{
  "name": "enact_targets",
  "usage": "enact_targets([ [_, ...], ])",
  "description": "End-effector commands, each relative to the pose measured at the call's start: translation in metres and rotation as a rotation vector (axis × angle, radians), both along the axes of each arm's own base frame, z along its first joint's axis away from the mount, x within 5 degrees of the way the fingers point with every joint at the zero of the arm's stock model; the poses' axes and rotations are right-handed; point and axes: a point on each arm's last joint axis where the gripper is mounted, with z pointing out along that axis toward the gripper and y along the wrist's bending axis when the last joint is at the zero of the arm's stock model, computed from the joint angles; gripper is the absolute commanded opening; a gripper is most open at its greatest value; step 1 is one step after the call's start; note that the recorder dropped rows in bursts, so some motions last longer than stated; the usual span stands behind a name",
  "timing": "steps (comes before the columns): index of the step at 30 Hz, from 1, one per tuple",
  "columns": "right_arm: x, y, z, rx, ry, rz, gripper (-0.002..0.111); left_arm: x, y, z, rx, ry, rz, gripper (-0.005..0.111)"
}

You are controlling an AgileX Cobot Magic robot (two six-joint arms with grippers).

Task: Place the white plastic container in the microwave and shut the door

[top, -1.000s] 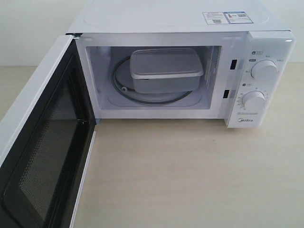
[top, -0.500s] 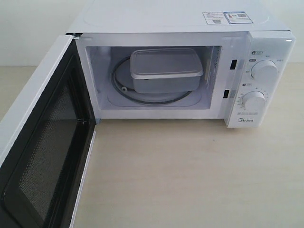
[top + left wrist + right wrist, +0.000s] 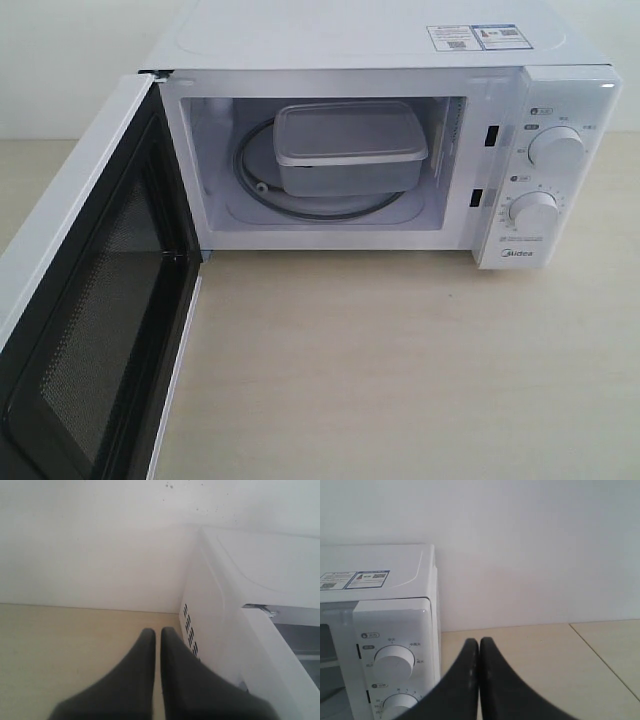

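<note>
The white plastic container (image 3: 349, 148) sits on the turntable inside the microwave (image 3: 380, 60), lid on. The door (image 3: 85, 300) hangs wide open at the left, its dark mesh window facing the cavity. Neither gripper shows in the exterior view. In the left wrist view my left gripper (image 3: 158, 632) is shut and empty, hovering beside the microwave's vented left side (image 3: 190, 630). My right gripper (image 3: 479, 642) is shut and empty too, to the right of the dial panel (image 3: 395, 660).
The microwave stands on a pale wooden table (image 3: 400, 360) against a white wall (image 3: 530, 555). Two round dials (image 3: 556, 150) are on its right panel, stickers (image 3: 478, 37) on top.
</note>
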Motion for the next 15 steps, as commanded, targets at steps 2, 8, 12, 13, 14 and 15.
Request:
enact_targets([
  [2,-0.001,-0.001,0.003,0.000,-0.015,-0.001,0.000,0.000,0.000,0.003,-0.005,0.043,-0.005,0.004],
  [8,-0.001,-0.001,0.003,0.000,-0.015,-0.001,0.000,-0.009,-0.009,0.021,0.135,0.381,-0.158,0.004],
  [12,-0.001,-0.001,0.003,0.000,-0.015,-0.001,0.000,-0.015,-0.022,0.033,0.130,0.632,-0.364,0.004],
  [13,-0.001,-0.001,0.003,0.000,-0.015,-0.001,0.000,-0.015,-0.026,0.033,0.104,0.691,-0.401,0.004],
  [14,-0.001,-0.001,0.003,0.000,-0.015,-0.001,0.000,-0.014,-0.028,0.030,0.078,0.736,-0.428,0.004],
  [15,-0.001,-0.001,0.003,0.000,-0.015,-0.001,0.000,-0.012,-0.030,0.028,0.064,0.763,-0.442,0.004],
])
